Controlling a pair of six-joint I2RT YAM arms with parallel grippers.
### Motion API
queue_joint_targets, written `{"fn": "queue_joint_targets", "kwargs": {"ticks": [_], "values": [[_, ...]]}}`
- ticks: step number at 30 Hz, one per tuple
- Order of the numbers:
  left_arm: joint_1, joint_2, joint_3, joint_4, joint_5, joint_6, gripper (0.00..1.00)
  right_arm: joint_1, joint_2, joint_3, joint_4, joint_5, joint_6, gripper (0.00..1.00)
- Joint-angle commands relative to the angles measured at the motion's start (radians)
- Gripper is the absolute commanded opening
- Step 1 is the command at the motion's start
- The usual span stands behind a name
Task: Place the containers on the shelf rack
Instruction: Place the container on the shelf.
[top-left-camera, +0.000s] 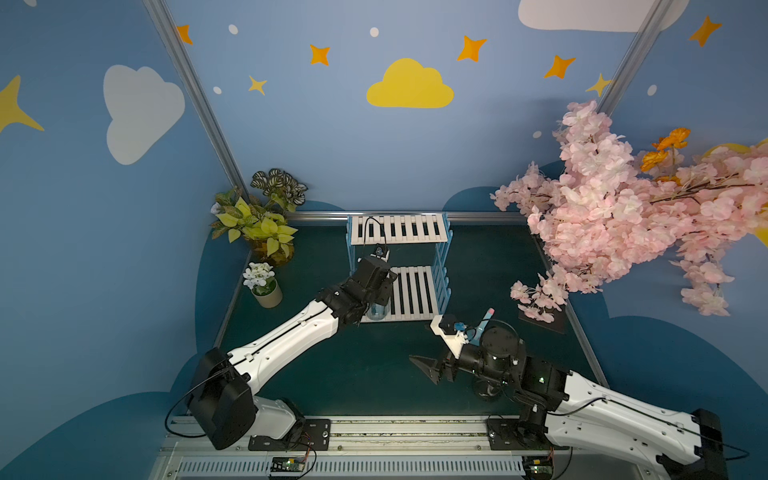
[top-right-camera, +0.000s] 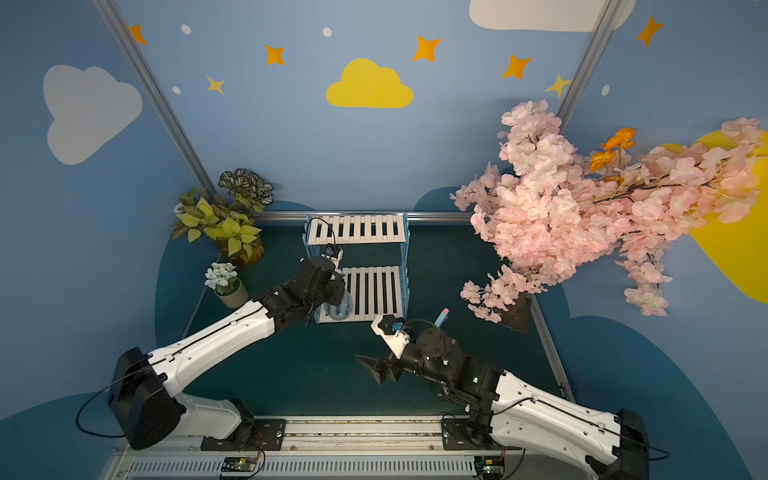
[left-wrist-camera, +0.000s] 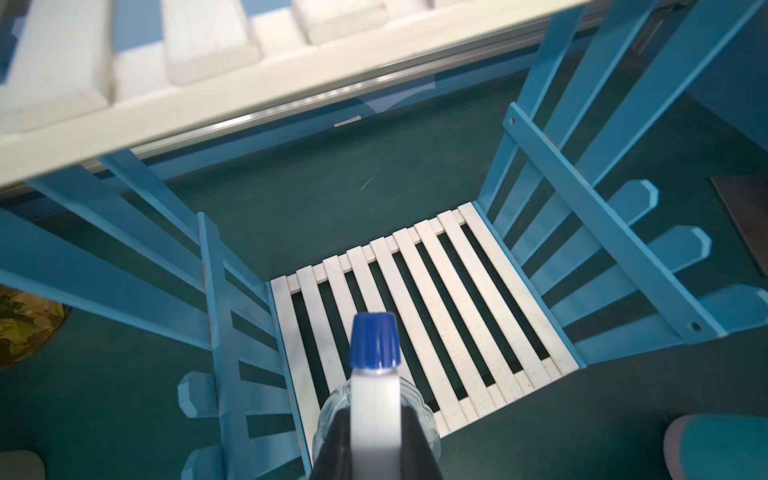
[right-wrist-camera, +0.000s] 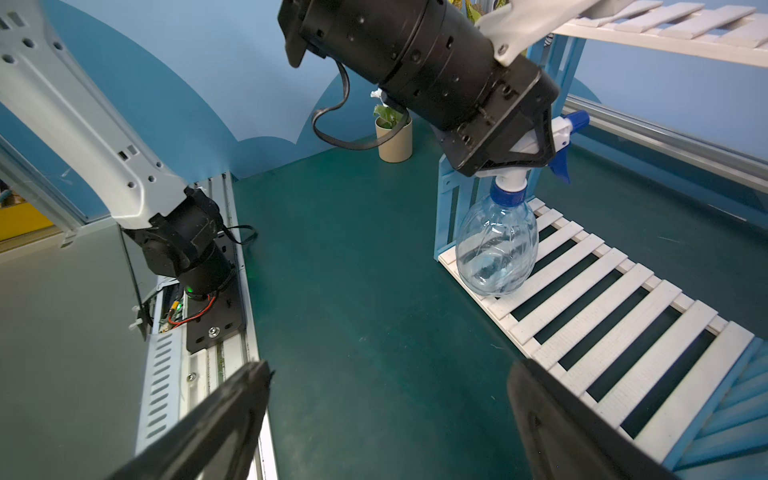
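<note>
We see the clear spray bottle (right-wrist-camera: 496, 245), round-bellied with a white trigger head and blue nozzle, nearly upright at the front left corner of the lower shelf, its head clamped in the left gripper (right-wrist-camera: 536, 145). The shelf rack (top-left-camera: 399, 229) has two white slatted tiers and light-blue picket sides. Of the teal bottle (top-left-camera: 485, 323) we make out only a pink-tipped spout, near the rack's front right corner.

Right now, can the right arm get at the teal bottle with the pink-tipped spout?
Probably not directly. The right gripper, open, points away from the teal bottle, which stands behind that arm's wrist, mostly hidden by it. The arm would likely have to pull back and turn first.
</note>
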Motion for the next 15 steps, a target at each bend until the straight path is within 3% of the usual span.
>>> {"fn": "queue_joint_targets", "kwargs": {"ticks": [1, 15], "values": [[0.019, 0.012, 0.035, 0.034, 0.013, -0.015, 0.03, 0.005, 0.034, -0.006, 0.054, 0.060, -0.018, 0.96], [0.092, 0.095, 0.044, 0.140, 0.019, 0.025, 0.03, 0.002, 0.126, 0.019, 0.073, 0.179, -0.024, 0.96]]}}
